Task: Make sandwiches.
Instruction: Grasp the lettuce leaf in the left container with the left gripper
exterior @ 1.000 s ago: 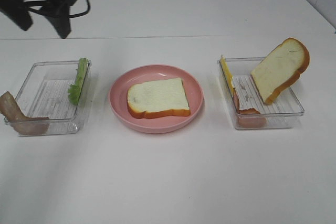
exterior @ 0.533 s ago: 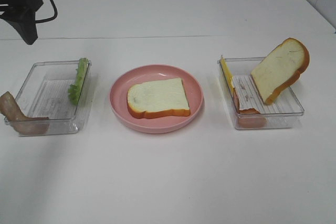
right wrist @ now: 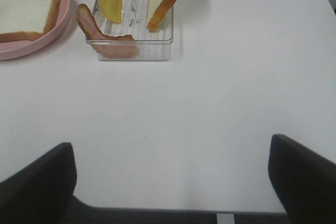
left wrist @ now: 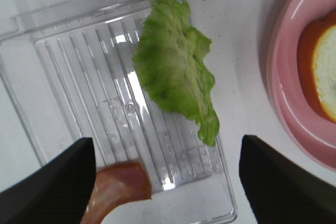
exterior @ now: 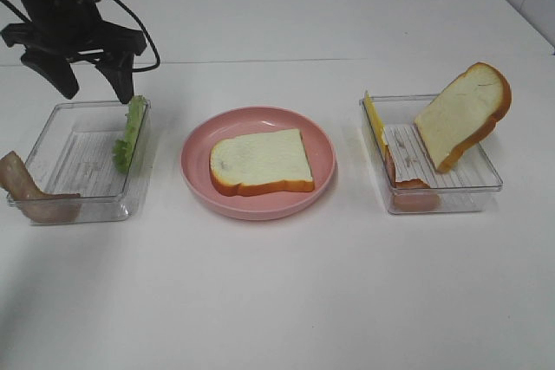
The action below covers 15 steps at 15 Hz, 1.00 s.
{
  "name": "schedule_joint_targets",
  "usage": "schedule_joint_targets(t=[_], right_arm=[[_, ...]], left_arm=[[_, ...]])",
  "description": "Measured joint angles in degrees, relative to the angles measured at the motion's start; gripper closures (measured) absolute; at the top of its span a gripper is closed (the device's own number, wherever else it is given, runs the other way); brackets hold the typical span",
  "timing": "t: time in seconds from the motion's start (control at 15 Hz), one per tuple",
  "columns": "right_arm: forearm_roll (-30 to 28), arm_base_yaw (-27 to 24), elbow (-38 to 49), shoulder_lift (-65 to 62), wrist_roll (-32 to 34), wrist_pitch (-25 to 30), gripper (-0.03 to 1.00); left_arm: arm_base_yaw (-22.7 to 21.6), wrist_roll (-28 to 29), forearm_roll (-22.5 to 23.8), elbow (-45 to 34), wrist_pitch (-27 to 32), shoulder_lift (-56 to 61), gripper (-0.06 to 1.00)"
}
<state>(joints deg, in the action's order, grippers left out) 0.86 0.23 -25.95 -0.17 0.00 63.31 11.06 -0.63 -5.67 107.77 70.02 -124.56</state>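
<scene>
One white bread slice (exterior: 260, 162) lies flat on the pink plate (exterior: 195, 171). A ruffled lettuce leaf (exterior: 130, 132) leans on the right wall of the left clear tray (exterior: 78, 158), and a meat strip (exterior: 26, 192) hangs over that tray's near-left corner. My left gripper (exterior: 94, 91) hovers open over the tray's far edge; its wrist view looks down on the lettuce (left wrist: 176, 74) and meat (left wrist: 118, 187). The right tray (exterior: 486, 184) holds a leaning bread slice (exterior: 461, 114), cheese (exterior: 374, 119) and meat (exterior: 403, 184). My right gripper (right wrist: 170, 150) is open over bare table, near the front edge.
White tabletop all around. In the right wrist view the table's near edge (right wrist: 157, 209) shows, with the right tray (right wrist: 157, 51) and the plate (right wrist: 63, 3) farther off. A black cable (exterior: 143, 36) trails from the left arm.
The left arm has swung from the far-left corner of the view toward the left tray and now hangs over its far edge by the lettuce. Food and trays have not moved.
</scene>
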Motion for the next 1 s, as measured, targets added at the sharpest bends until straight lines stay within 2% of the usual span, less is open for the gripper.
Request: schedule_joint_targets(t=[0.27, 0.47, 0.53, 0.73, 0.87, 0.93, 1.0], right_arm=[[0.0, 0.0, 0.0, 0.0, 0.0, 0.0, 0.01], [0.0, 0.0, 0.0, 0.0, 0.0, 0.0, 0.01], [0.0, 0.0, 0.0, 0.0, 0.0, 0.0, 0.01], [0.0, 0.0, 0.0, 0.0, 0.0, 0.0, 0.01], [0.0, 0.0, 0.0, 0.0, 0.0, 0.0, 0.01], [0.0, 0.0, 0.0, 0.0, 0.0, 0.0, 0.01], [0.0, 0.0, 0.0, 0.0, 0.0, 0.0, 0.01]], left_arm=[[2.81, 1.32, -0.92, 6.36, -0.06, -8.54, 0.25], [2.86, 1.55, -0.74, 6.53, -0.06, -9.22, 0.26], [2.81, 1.72, -0.74, 6.53, -0.06, -9.22, 0.3], [2.81, 1.72, -0.74, 6.59, -0.06, -9.22, 0.54], [2.81, 0.63, -0.74, 6.59, -0.06, -9.22, 0.82], [2.81, 0.63, -0.74, 6.59, -0.06, -9.22, 0.91], [2.81, 0.06, -0.74, 6.59, -0.06, -9.22, 0.94]])
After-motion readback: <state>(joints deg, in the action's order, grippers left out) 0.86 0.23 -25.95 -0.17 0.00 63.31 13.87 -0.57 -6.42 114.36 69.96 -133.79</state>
